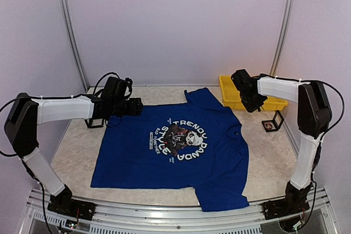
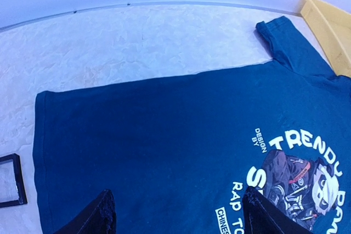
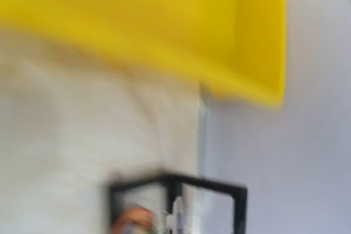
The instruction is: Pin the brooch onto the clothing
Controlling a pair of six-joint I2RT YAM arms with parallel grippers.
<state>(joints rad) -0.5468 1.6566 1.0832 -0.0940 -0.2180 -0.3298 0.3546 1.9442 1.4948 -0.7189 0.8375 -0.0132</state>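
Top external view shows the royal-blue T-shirt [image 1: 137, 163] lying flat, print up, in the middle of the tabletop [image 1: 77, 152], collar toward the right arm, with nothing pinned to it. I judge the task to be at its opening step, fetching the brooch. A small reddish-brown thing [image 1: 268, 126] sits inside a black wire stand [image 1: 273, 119] just right of the shirt's collar, but I do not take this to be the brooch, though it is too small and, in the right wrist view, too blurred to be sure. The right fingers [image 1: 250, 102] hang above the near rim of the yellow bin [image 1: 225, 89], just beside that stand. Whether they are spread or pressed together I cannot tell, since the right wrist view does not show them. The left fingers [image 2: 101, 217] are spread wide and pinch nothing, poised over the hem end of the shirt near a second black stand [image 2: 13, 182]. The next move probably calls for the right arm to carry the brooch it holds toward the left gripper. The left arm can then close on it. On the shirt the white print reads "TRENDY STYLE PANDA" around a panda picture. In the left wrist view "DESIGN BY", "TREND", "RAP TO" and a boxed "CHINES" are legible, the rest cut off by the edge.
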